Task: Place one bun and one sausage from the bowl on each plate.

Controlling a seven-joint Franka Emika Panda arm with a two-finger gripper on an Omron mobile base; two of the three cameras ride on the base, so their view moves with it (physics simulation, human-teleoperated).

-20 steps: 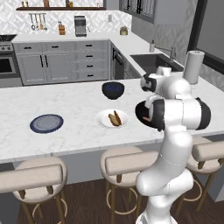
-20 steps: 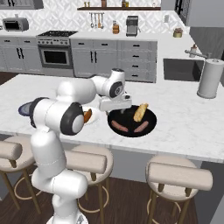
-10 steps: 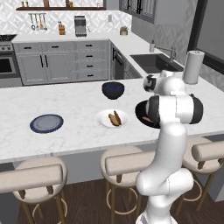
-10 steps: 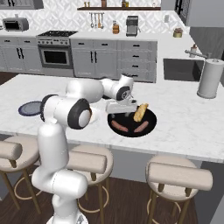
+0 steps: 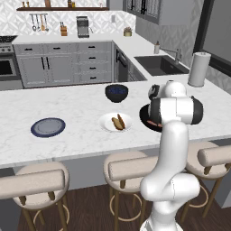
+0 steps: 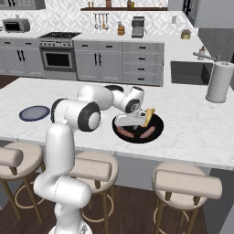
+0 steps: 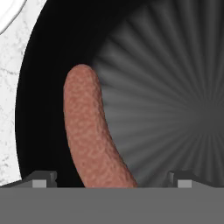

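Two-finger gripper point(image 7: 109, 178) is sitting spread wide, grasping nothing, straddling a reddish-brown sausage point(image 7: 92, 131) lying in the wide black ribbed bowl point(image 7: 175, 87), long axis running straight away from the fingertips.

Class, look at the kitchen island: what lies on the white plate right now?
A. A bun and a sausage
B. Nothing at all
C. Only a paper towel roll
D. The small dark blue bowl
A: in the left base view the white plate carries a tan bun and a darker sausage side by side, while the blue-grey plate is bare.
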